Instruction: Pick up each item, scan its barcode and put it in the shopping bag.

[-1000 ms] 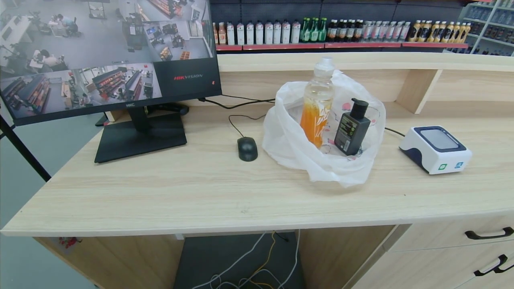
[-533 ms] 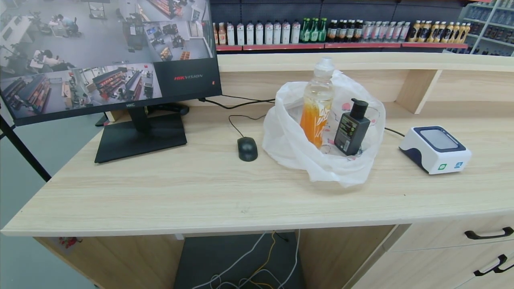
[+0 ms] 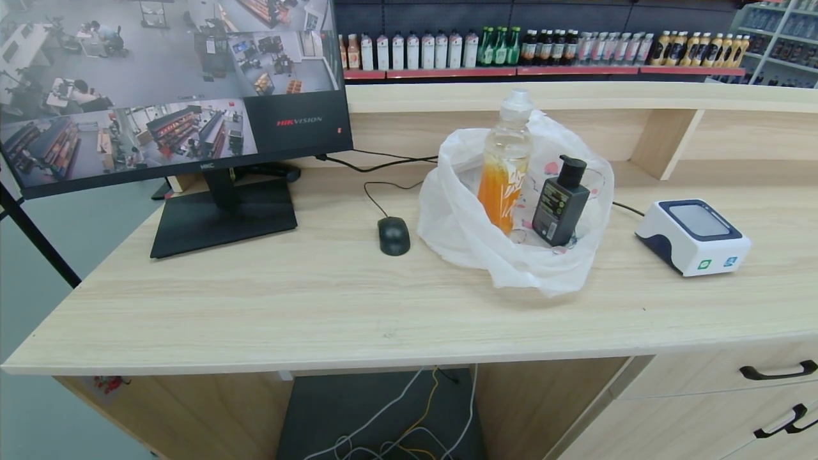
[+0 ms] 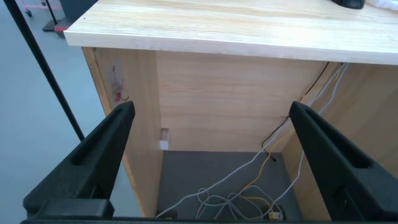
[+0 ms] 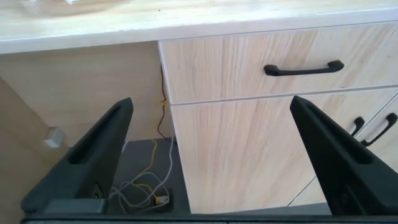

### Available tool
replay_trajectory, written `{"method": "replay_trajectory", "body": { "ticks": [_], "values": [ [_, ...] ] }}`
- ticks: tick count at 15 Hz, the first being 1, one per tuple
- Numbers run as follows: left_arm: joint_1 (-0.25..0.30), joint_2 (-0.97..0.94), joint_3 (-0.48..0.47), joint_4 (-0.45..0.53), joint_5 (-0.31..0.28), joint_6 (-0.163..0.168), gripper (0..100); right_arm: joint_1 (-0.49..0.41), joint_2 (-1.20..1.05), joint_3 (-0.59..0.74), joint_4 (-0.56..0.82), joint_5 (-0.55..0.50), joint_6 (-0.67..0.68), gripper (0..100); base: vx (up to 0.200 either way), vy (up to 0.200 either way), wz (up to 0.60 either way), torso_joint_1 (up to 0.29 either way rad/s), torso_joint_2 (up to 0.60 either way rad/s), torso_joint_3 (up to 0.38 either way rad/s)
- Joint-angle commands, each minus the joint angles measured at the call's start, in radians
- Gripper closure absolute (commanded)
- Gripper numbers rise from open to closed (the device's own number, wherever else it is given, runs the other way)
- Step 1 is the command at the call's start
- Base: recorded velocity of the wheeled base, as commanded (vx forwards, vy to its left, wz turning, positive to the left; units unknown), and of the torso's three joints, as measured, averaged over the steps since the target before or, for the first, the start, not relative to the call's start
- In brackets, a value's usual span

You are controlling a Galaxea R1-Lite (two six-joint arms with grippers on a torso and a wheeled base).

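Note:
A white plastic shopping bag (image 3: 473, 246) stands open on the wooden counter (image 3: 319, 306). Inside it an orange drink bottle (image 3: 505, 169) stands upright, with a black pump bottle (image 3: 561, 203) to its right. A white and blue barcode scanner (image 3: 692, 237) sits on the counter to the right of the bag. My left gripper (image 4: 211, 149) hangs open above the counter's front edge, facing the space under the desk. My right gripper (image 5: 211, 149) is open too, above counter height in front of the drawers, with nothing between its fingers.
A monitor (image 3: 166, 89) on a black stand occupies the counter's left, with a black mouse (image 3: 393, 235) beside the bag. Loose cables (image 3: 396, 421) lie under the desk. Drawers with black handles (image 5: 303, 68) are at the lower right. A raised ledge (image 3: 575, 96) runs behind.

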Motion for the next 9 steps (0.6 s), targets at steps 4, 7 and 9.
{"method": "replay_trajectory", "body": {
  "ticks": [4,7,9],
  "values": [
    [0.0,0.0,0.0,0.0,0.0,0.002,0,0.002,-0.011,0.0,-0.001,0.0,0.004,0,-0.2,0.0,0.0,0.004,0.0,0.004],
    [0.0,0.0,0.0,0.0,0.0,0.002,0,0.002,-0.011,0.0,-0.001,0.0,0.004,0,0.0,0.0,0.0,0.0,0.0,0.0],
    [0.0,0.0,0.0,0.0,0.0,0.0,0,0.002,-0.011,0.0,-0.001,0.0,0.002,0,0.0,-0.1,0.0,0.011,0.01,-0.004]
  ]
}}
